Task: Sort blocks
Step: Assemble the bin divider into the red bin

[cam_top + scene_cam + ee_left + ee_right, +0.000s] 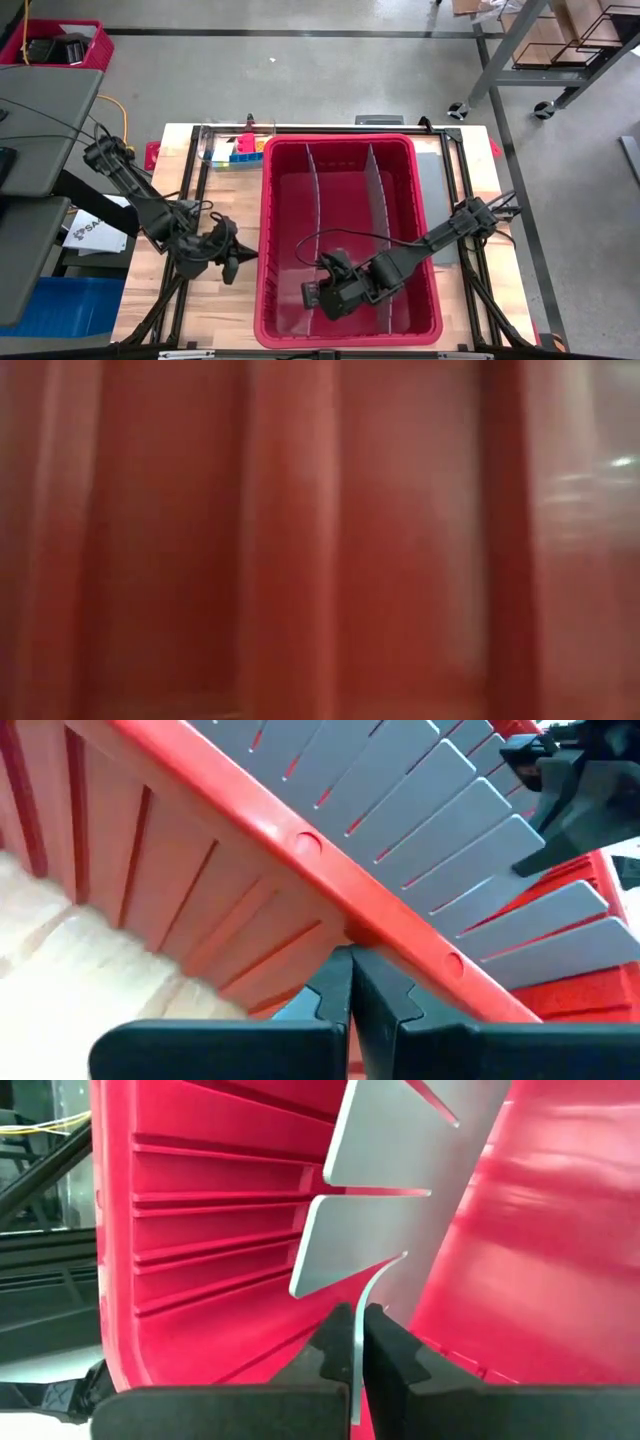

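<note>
Grey concrete floor (300,80); metal rack (560,50) on casters.

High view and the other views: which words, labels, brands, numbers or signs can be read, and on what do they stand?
"SA": start of a dark print on the white sheet left of the table; the rest is hidden.
Low view and both wrist views: no text.

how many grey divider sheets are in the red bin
2: one divider sheet left of centre in the red bin, the other right of centre. None look hidden.
</note>
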Tool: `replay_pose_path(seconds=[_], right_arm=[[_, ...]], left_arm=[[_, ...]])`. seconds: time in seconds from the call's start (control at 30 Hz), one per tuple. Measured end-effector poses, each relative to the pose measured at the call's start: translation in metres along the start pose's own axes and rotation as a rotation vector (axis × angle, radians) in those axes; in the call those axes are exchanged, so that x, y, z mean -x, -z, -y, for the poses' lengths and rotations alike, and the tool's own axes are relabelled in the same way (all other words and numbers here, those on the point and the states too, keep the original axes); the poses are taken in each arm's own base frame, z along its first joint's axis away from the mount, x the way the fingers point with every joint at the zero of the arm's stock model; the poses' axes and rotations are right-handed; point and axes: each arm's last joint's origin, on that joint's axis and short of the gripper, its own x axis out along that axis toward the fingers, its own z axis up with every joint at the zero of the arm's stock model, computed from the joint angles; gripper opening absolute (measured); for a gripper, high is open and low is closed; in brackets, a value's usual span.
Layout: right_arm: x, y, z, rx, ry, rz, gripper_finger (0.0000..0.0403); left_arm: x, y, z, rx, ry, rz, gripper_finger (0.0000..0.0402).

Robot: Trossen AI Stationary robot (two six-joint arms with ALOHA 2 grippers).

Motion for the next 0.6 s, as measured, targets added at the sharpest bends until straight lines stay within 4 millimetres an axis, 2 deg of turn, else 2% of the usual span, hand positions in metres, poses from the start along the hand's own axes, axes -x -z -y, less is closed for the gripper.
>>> replay_pose_path(seconds=[0.3, 0.6], right_arm=[[0.002, 0.001, 0.000, -0.005, -0.001, -0.030, 0.0000], [0.003, 0.009, 0.002, -0.046, 0.011, -0.077, 0.0000]], left_arm=[[-0.019, 0.014, 0.002, -0.016, -0.079, 0.006, 0.0000], [-0.019, 0.015, -0.001, -0.035, -0.116, 0.031, 0.0000]])
